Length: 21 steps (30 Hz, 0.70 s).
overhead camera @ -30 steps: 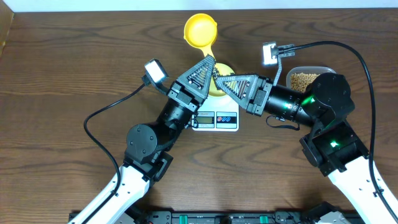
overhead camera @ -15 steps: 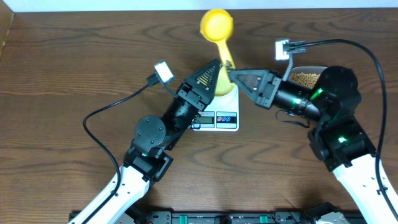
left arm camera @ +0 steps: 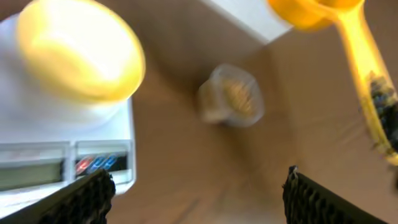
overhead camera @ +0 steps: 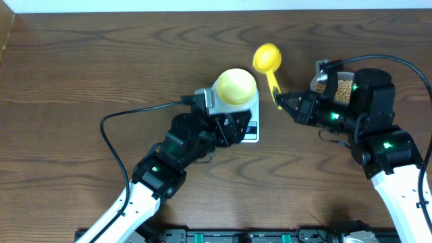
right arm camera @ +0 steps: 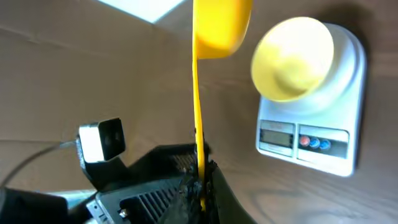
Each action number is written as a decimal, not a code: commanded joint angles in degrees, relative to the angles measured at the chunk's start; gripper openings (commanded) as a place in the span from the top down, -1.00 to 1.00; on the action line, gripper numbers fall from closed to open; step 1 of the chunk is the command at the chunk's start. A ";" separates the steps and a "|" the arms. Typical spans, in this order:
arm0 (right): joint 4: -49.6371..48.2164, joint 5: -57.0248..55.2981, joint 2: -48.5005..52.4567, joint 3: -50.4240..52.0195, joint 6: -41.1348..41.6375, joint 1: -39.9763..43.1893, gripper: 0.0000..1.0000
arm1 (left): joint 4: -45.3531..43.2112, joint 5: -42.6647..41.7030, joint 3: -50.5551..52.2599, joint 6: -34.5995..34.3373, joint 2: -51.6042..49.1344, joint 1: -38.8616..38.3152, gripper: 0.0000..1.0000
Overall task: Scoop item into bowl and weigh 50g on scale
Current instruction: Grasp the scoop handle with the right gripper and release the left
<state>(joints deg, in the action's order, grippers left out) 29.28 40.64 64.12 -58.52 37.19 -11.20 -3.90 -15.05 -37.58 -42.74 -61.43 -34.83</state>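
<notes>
Right hand (overhead camera: 282,101) pinches the scoop (overhead camera: 267,59), apparently beside the scale (overhead camera: 254,115).

Over the bowl (overhead camera: 236,86): open from above; it sits on the scale (overhead camera: 254,125).
Scale's front: blocked by the left gripper (left arm camera: 199,202), jaws wide, and its arm.
Right of the scale: the yellow scoop (overhead camera: 267,58) slants across, its handle clamped in the right gripper (overhead camera: 279,101).
Tub (left arm camera: 208,102): partly under the right arm.
Left and far table (overhead camera: 101,61): open wood, crossed by the cable (overhead camera: 135,111).

On the desk (overhead camera: 101,61) the scale (overhead camera: 251,127), bowl (overhead camera: 235,86) on the scale, tub (overhead camera: 335,75) of beans (overhead camera: 344,88) farther right; scoop held in the air right of the scale.
</notes>
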 commanded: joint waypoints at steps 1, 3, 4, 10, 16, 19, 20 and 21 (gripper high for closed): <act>3.52 0.44 -0.09 -0.92 -7.34 0.39 0.97 | 6.58 -0.79 -4.52 9.62 2.95 0.04 -0.79; 8.96 0.52 -0.09 -2.12 -12.11 0.26 0.97 | 12.52 -0.66 -8.33 11.26 3.67 0.61 -0.79; 11.85 0.61 -0.09 -3.13 -15.13 0.22 0.97 | 14.91 -0.55 -9.99 11.23 3.67 1.09 -0.79; 21.31 2.23 -0.09 -8.59 -26.16 -0.52 0.97 | 21.70 -1.07 -16.37 10.95 4.00 4.07 -0.80; 22.56 8.13 -0.09 -8.74 -32.20 -6.45 0.98 | 21.77 -2.89 -16.28 4.81 4.22 3.89 -0.81; 23.04 2.21 -0.09 -8.74 -32.20 -10.47 0.98 | 21.24 -3.96 -16.28 4.07 4.20 3.96 -0.78; 23.04 1.25 -0.09 -8.74 -32.39 -11.28 0.98 | 21.18 -3.17 -16.28 4.00 4.22 3.96 -0.55; 23.02 1.29 -0.11 -8.76 -33.16 -11.78 0.98 | 21.22 -3.10 -16.28 3.41 4.22 3.96 -0.45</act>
<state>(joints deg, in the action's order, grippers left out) 52.18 44.12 64.25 -66.22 6.81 -21.23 17.58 -17.93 -53.12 -37.65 -57.58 -30.92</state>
